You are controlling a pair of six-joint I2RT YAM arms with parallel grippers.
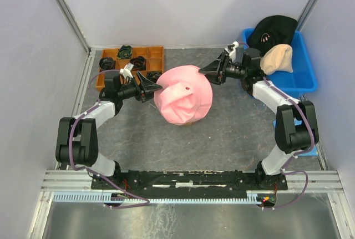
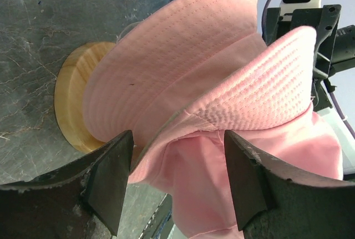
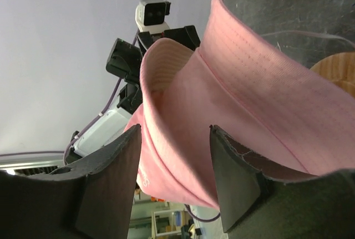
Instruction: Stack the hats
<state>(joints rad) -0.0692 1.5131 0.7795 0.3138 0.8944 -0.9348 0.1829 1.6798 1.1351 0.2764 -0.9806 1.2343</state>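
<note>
Grey mottled surface (image 1: pixel 138 139) between pale panels, seen from above: a pink hat sits bunched at its middle. The left arm (image 1: pixel 111 103) reaches in from one side and the right arm (image 1: pixel 260 84) from the other, each with its jaws at the fabric's edge. An orange divided tray (image 1: pixel 155 56) of dark coiled bundles (image 1: pixel 125 51) stands at the far left. A blue bin (image 1: pixel 302 67) at the far right holds a black hat (image 1: pixel 272 28) and a beige hat (image 1: pixel 277 59) (the beige one nearer the right arm).

From the left wrist, the left jaws stand wide with a stitched pink brim rising loose between them, unpinched. The round base of a wooden stand (image 2: pixel 72 100) shows beneath the hat.

From the right wrist, the right jaws stand apart, straddling an upturned fold of pink brim that fills most of the gap. The cloth is not visibly squeezed.
</note>
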